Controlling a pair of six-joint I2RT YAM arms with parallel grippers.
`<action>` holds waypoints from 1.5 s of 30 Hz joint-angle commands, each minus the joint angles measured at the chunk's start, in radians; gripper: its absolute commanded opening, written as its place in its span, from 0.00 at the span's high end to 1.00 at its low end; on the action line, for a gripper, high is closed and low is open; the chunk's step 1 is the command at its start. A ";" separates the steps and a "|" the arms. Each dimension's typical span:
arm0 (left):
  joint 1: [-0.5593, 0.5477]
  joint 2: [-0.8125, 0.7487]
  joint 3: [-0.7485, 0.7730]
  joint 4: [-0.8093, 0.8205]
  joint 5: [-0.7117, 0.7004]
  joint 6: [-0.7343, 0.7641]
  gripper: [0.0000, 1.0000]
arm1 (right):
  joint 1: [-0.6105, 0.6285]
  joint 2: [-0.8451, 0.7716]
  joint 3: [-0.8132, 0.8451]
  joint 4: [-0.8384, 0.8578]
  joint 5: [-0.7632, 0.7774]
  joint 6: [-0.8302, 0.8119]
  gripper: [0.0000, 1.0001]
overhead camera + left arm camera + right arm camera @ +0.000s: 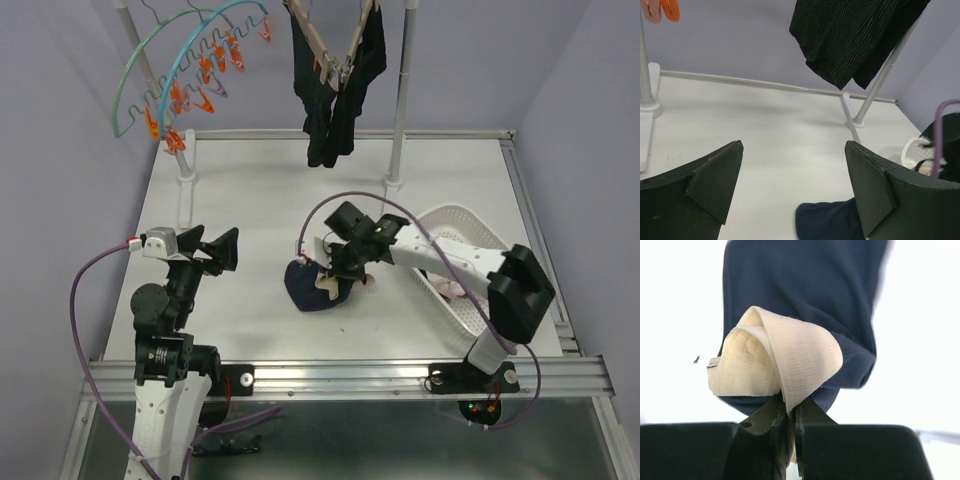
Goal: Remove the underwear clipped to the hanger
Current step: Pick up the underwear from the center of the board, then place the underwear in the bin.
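A navy piece of underwear [312, 292] with a beige waistband [790, 360] lies on the white table, left of the basket. My right gripper [337, 277] is shut on a fold of that waistband, pinched between its fingertips [791, 410]. Two black pieces of underwear [335, 95] hang clipped to the hanger [335, 55] at the top middle, and also show in the left wrist view [850, 35]. My left gripper [225, 250] stands open with nothing between its fingers [792, 147], left of the navy underwear [827, 220] and apart from it.
A white slatted basket [470, 228] lies at the right with a pale garment [450, 290] inside. A teal hanger with orange clips [190, 75] hangs at the back left. Rack poles [400, 110] stand on the table's far side.
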 commanded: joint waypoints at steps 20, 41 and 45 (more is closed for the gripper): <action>0.004 -0.008 0.000 0.040 0.002 0.015 0.05 | -0.852 -0.791 -0.154 -0.015 0.020 0.058 0.99; 0.004 -0.009 0.003 0.031 -0.024 0.009 0.01 | -1.018 -0.633 -0.452 0.077 0.010 0.074 0.00; 0.003 0.001 0.000 0.043 -0.001 0.002 0.01 | -1.047 -0.679 -0.418 0.075 -0.021 0.090 0.00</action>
